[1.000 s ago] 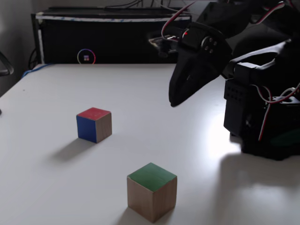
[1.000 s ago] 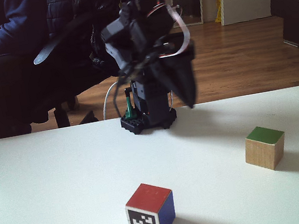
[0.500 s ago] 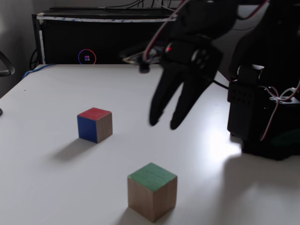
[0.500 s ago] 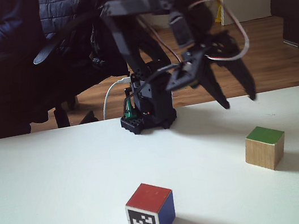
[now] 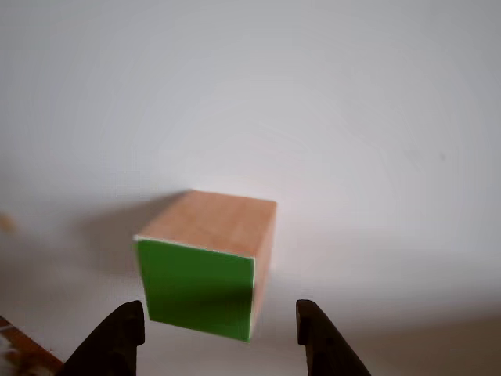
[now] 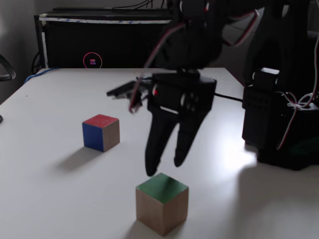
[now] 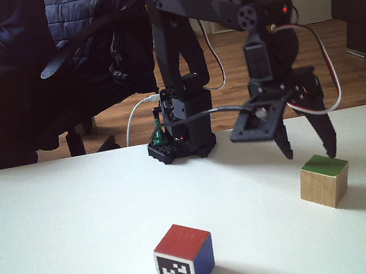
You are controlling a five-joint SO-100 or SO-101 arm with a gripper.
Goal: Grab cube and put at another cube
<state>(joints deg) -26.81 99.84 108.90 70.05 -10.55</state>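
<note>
Green-faced and otherwise plain light wood, the cube [image 5: 207,262] is sitting on the white desk [image 5: 352,117] in the other view, lying just ahead of the end effector [image 5: 219,333], whose two black fingertips are spreading apart at the bottom edge with the cube's green face showing between and just beyond them; nothing is being gripped, and the cube is turned slightly so one wooden side is facing right. In a fixed view, the end effector [image 6: 163,168] is hanging fingers-down just above and slightly behind the cube [image 6: 162,203], released and empty, so the coming move looks like a short drop straight down; another cube [image 6: 101,132], red on top and blue on the near side, is resting well apart to the left on the desk [image 6: 50,199]. In the other fixed view, the end effector [image 7: 310,156] is hanging over the far left side of the cube [image 7: 324,180], one fingertip close to its green top, while another cube [image 7: 184,259] is showing a black-and-white pixel marker toward the camera, down and left on the desk [image 7: 56,221]. No brand or readable writing is showing; the marker carries a pattern, not letters.
</note>
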